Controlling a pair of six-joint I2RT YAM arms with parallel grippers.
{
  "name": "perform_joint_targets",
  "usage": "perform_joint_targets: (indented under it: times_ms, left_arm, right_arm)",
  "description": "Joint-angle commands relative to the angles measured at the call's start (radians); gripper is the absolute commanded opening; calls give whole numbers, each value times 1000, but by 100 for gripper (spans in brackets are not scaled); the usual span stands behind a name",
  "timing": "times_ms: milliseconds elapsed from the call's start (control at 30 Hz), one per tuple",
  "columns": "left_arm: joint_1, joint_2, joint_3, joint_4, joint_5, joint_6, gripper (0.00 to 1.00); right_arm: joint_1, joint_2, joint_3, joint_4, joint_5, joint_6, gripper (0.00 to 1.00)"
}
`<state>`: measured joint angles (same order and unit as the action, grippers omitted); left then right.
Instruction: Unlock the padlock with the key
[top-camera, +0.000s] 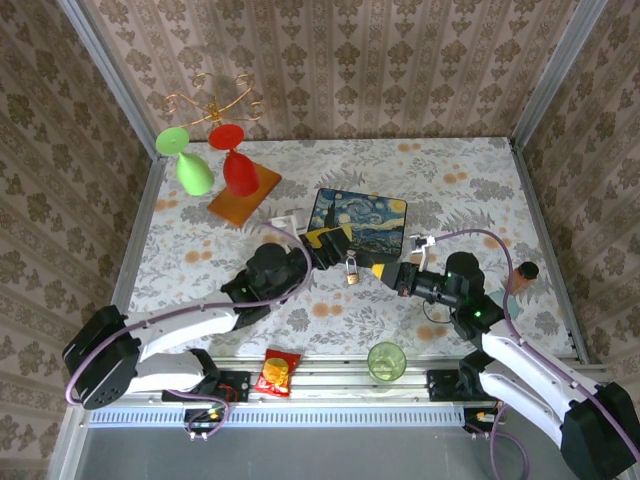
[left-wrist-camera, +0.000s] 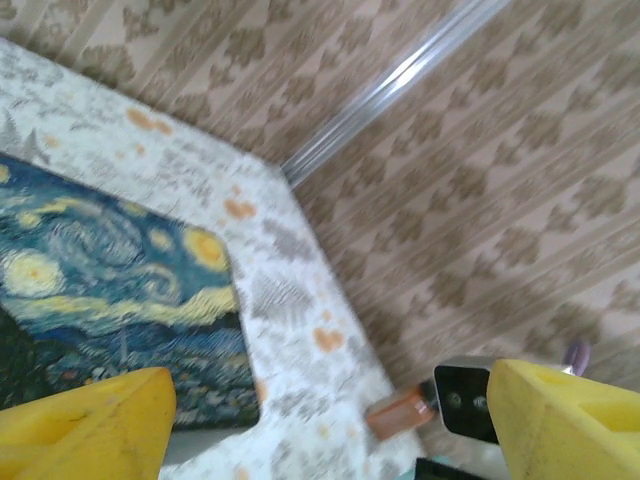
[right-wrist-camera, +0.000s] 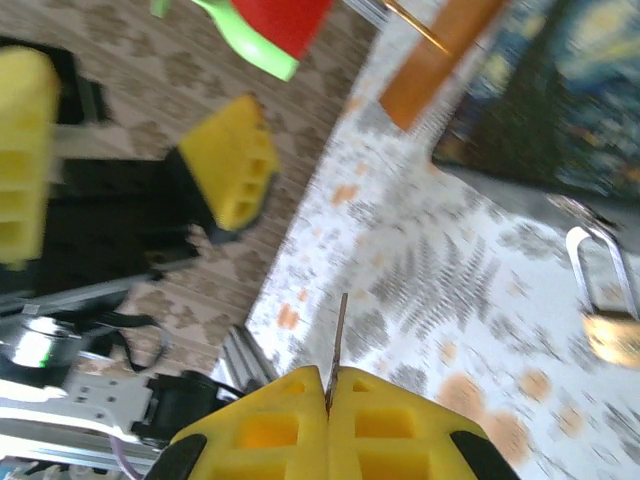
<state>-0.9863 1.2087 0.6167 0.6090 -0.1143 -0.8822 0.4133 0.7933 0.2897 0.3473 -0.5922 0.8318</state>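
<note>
The padlock (top-camera: 352, 269) is small, with a brass body and a silver shackle. It sits just in front of the painted box (top-camera: 360, 220), between my two grippers. My left gripper (top-camera: 333, 247) hovers at the box's near edge, right beside the padlock, open with nothing between its yellow fingers (left-wrist-camera: 90, 430). My right gripper (top-camera: 383, 272) is a little to the right of the padlock, shut on the key (right-wrist-camera: 338, 335), whose thin blade sticks out past the fingertips. In the right wrist view the padlock (right-wrist-camera: 608, 310) lies at the right on the tablecloth, apart from the key.
A stand with a green and a red glass (top-camera: 210, 165) and an orange board (top-camera: 245, 193) are at the back left. A green cup (top-camera: 386, 361) and a snack packet (top-camera: 278, 371) lie at the near edge. A brown cylinder (top-camera: 524, 271) is at the right.
</note>
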Motion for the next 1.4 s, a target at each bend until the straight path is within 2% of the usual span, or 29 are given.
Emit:
perform_joint_targets:
  times_ms: [0,100,233,333,400,500,767,933,1100,1367]
  left_arm:
    - [20,44,-8,-292,93,92,82]
    - [55,118,-50,-235,177,99,76]
    - [55,241,-39,-171,258,163,74]
    - [56,321,-8,-148,266,184,76]
    - [72,367,-12,-67,279,164,76]
    - [77,426,25,-51,297,171,76]
    - [36,540,86,-39,258,184,70]
    - [-15,574,134,-123,149,209,61]
    - [-20,622,136,-88,113,165,52]
    - [-33,651,151,-118,0,124,46]
  right_arm:
    - [-4,-16,-30,-168,63,-56,0]
    - [-5,-10,-38,-179,77,-65,0]
    - [-8,5,-42,-226,102,-89,0]
    - [-7,-20,-86,-128,59,-64,0]
    - [-8,-51,-91,-146,64,-69,0]
    - [-8,-86,-82,-216,80,-95,0]
    - [-15,-137,-111,-249,91,-97,0]
    - [-20,-132,-119,-250,94,-101,0]
    - [-26,-132,-124,-250,100,-101,0]
    - [-29,-137,-137,-248,102,-94,0]
